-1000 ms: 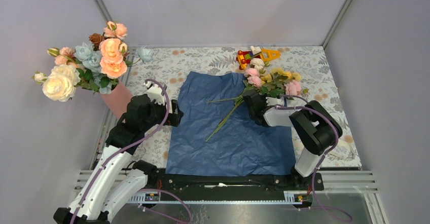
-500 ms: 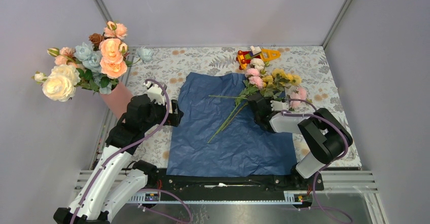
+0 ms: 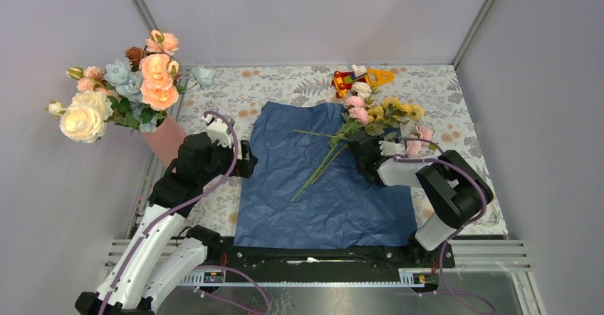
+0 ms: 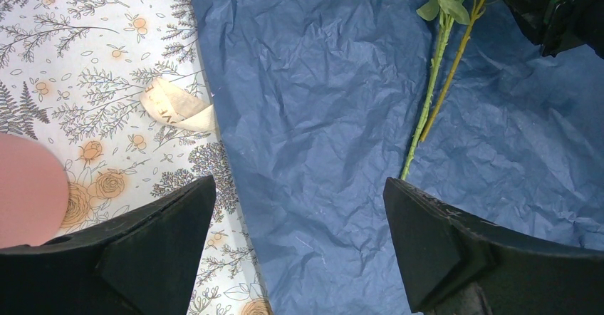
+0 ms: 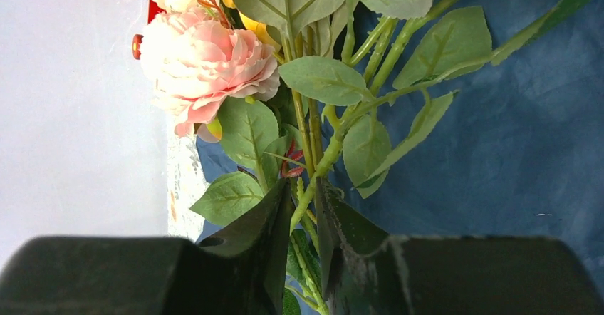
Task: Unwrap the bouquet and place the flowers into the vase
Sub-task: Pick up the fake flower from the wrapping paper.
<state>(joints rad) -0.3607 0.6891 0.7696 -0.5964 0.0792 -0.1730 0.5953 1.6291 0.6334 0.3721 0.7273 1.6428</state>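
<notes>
Leftmost, the vase (image 3: 167,144) stands crowded with larger blooms (image 3: 153,80). Just right, the left tool (image 4: 298,190) gapes wide over the blue paper (image 3: 320,194). Further right, the right tool (image 5: 306,208), narrow, is at the stems of the flowers (image 3: 381,112); a toy (image 3: 356,78) lies just beyond them.

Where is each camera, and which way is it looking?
Top external: high behind the robot, looking down at the table; left arm and right arm show.
Left wrist: on the left arm, facing down at the blue paper and ribbon; the open left gripper shows.
Right wrist: on the right arm, facing the flowers; the right gripper is at their stems.
Shared: top and left wrist both show the blue paper.
</notes>
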